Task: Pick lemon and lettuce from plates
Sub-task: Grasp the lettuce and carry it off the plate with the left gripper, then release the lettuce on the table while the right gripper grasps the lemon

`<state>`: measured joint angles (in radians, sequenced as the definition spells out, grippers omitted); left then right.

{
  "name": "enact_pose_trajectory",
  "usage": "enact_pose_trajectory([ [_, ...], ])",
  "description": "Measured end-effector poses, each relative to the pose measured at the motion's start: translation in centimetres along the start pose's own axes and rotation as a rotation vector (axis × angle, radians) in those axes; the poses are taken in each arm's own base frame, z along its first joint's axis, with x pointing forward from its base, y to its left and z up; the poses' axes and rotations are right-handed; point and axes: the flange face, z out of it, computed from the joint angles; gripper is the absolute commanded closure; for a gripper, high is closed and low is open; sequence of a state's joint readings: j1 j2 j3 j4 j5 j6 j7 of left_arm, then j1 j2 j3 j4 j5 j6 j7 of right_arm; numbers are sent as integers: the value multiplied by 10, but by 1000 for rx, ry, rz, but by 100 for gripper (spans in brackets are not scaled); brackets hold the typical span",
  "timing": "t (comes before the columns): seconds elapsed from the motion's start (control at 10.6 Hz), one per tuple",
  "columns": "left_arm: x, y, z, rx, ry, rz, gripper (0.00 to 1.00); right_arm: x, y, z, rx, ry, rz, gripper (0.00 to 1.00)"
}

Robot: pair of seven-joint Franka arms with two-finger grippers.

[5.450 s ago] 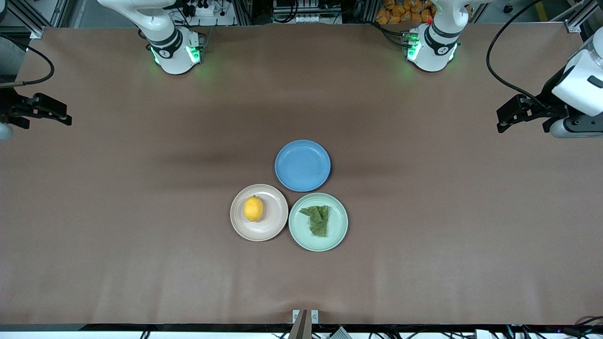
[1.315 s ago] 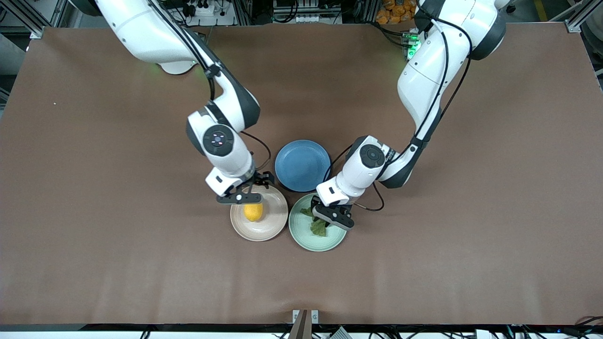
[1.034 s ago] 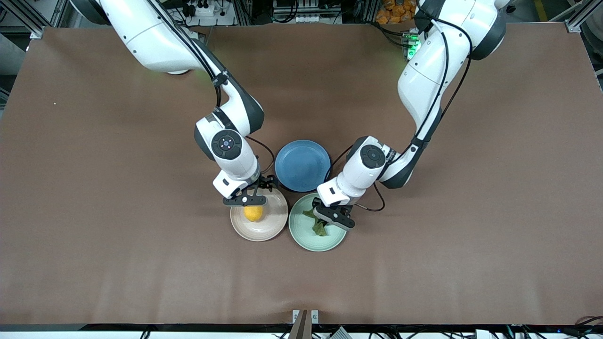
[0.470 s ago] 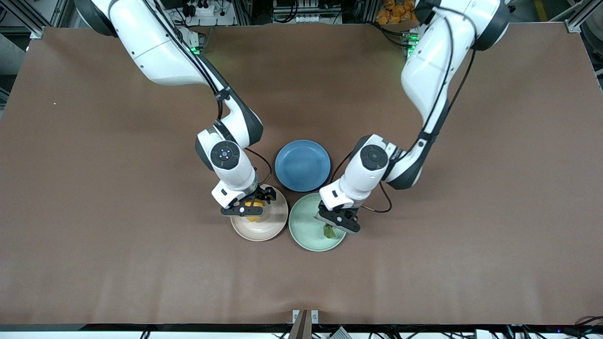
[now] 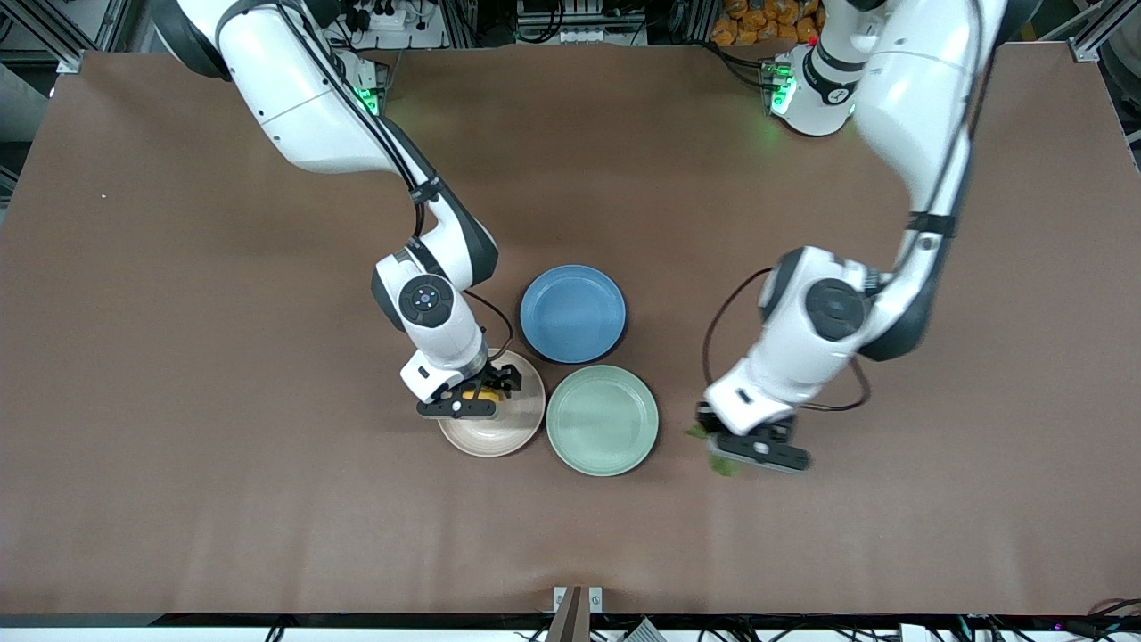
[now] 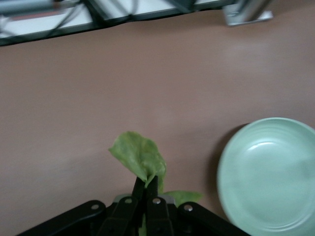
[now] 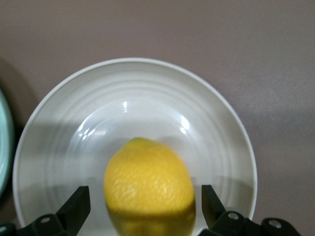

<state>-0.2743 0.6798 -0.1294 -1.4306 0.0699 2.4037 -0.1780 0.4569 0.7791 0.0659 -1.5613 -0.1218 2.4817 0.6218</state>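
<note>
The lemon (image 7: 147,184) lies on the beige-pink plate (image 7: 147,83). My right gripper (image 7: 142,204) is open and low over it, one finger on each side with a gap to each. From the front the gripper (image 5: 463,406) hides most of the lemon (image 5: 469,392) on the plate (image 5: 517,423). My left gripper (image 6: 146,183) is shut on the lettuce (image 6: 138,157) and holds it over bare table, beside the mint green plate (image 6: 266,172) toward the left arm's end. The front view shows that gripper (image 5: 758,450), the lettuce (image 5: 722,465) and the mint plate (image 5: 602,419).
A blue plate (image 5: 572,313) stands farther from the front camera than the two other plates and is close to both. The brown table (image 5: 267,490) stretches wide on every side. A metal bracket (image 5: 578,599) sits at the table's near edge.
My left gripper has lifted the lettuce off the mint plate and carried it toward the left arm's end. My right gripper has come lower around the lemon.
</note>
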Motion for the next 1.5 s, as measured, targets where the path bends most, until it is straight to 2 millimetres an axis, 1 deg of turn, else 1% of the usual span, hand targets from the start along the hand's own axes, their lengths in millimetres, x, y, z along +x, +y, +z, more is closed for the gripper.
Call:
enact_pose_trajectory([
  [0.09,-1,-28,-4,14,-33,-25,100,2,2,4,1,8,3,0],
  [0.19,-5,-58,-1,25,-67,-31,100,3,3,7,1,11,5,0],
  [0.38,-23,-119,17,44,-125,-58,100,2,2,10,0,9,2,0],
  [0.47,-37,-140,31,49,-164,-80,100,0,0,10,0,8,-2,0],
  [0.56,-53,-147,46,48,-206,-91,89,-1,-2,11,0,7,-5,0],
  [0.66,-67,-146,60,45,-243,-90,66,-2,-3,13,-1,5,-6,0],
  [0.75,-77,-148,71,44,-267,-96,11,-3,-2,15,-2,2,-6,0],
  [0.85,-80,-154,76,44,-277,-105,0,-3,-2,17,-3,2,-6,0],
  [1.03,-80,-161,76,45,-274,-113,0,-3,-2,20,-2,2,-6,2],
  [1.13,-77,-162,73,45,-265,-113,0,-4,-2,21,-2,2,-6,11],
  [1.22,-70,-162,65,47,-244,-114,0,-4,-1,21,-2,2,-6,28],
  [1.32,-59,-165,51,50,-212,-115,0,-4,-1,22,-2,2,-6,42],
  [1.41,-48,-167,30,57,-178,-116,0,-4,-1,22,-3,2,-7,53],
  [1.5,-38,-171,3,65,-154,-120,0,-2,0,21,-4,6,-6,56],
])
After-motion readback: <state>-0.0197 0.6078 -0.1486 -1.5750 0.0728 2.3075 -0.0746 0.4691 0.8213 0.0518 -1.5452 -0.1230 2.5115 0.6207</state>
